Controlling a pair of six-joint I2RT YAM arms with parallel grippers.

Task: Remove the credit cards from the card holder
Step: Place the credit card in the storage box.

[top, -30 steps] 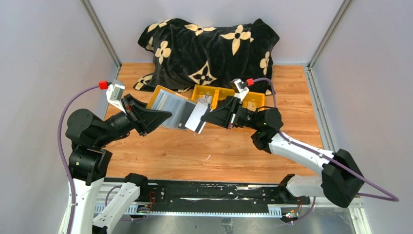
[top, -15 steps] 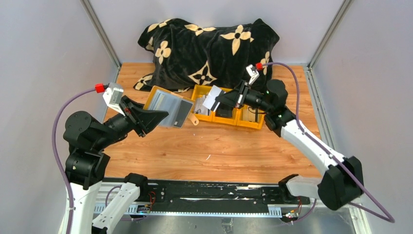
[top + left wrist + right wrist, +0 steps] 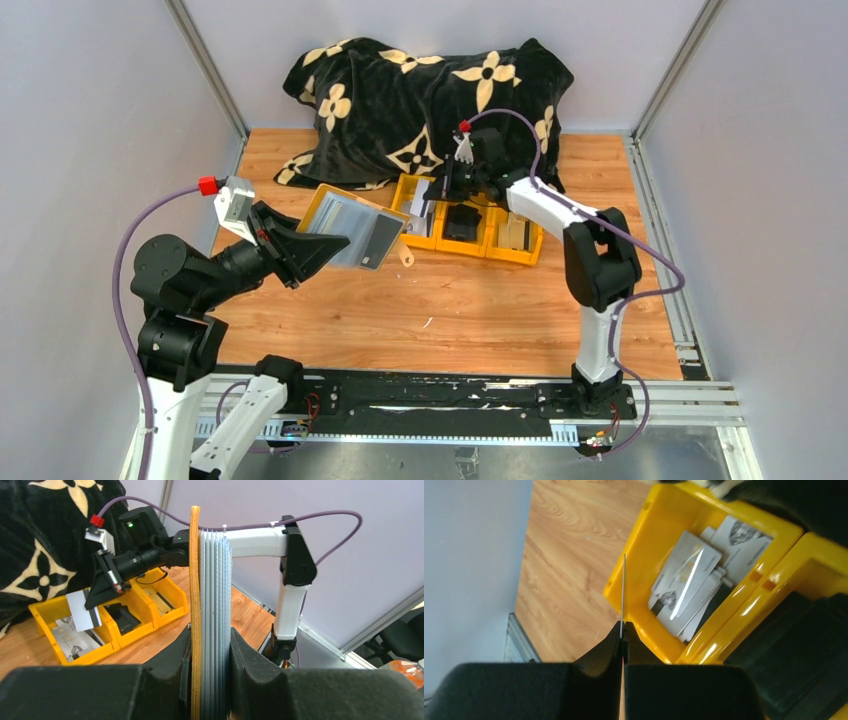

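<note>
The left pincer (image 3: 312,248) is held above the left half of the bench (image 3: 450,310) and is clenched on the card holder (image 3: 352,232), which is kept off the surface and tilted. In the left wrist view the card holder (image 3: 212,600) is seen edge-on between the two black fingers (image 3: 250,665). Its mustard flap is pressed on one side and the blue-grey accordion pockets are fanned slightly at the free end.

Further right, a row of three yellow bins (image 3: 478,246) is set on the bench in front of a black blanket (image 3: 430,90) patterned with cream flowers. The right pincer (image 3: 440,195) is reached over the leftmost bin and is closed tightly on a single pale card (image 3: 420,192). The card (image 3: 84,617) is shown with a dark stripe near its right edge in the left wrist view. In the right wrist view the card (image 3: 623,590) is seen edge-on as a thin line, pinched between the fingertips above that bin's wall (image 3: 639,545). Several other pale cards (image 3: 684,577) are piled loosely inside this bin. A black item (image 3: 462,222) is held in the middle bin.
</note>
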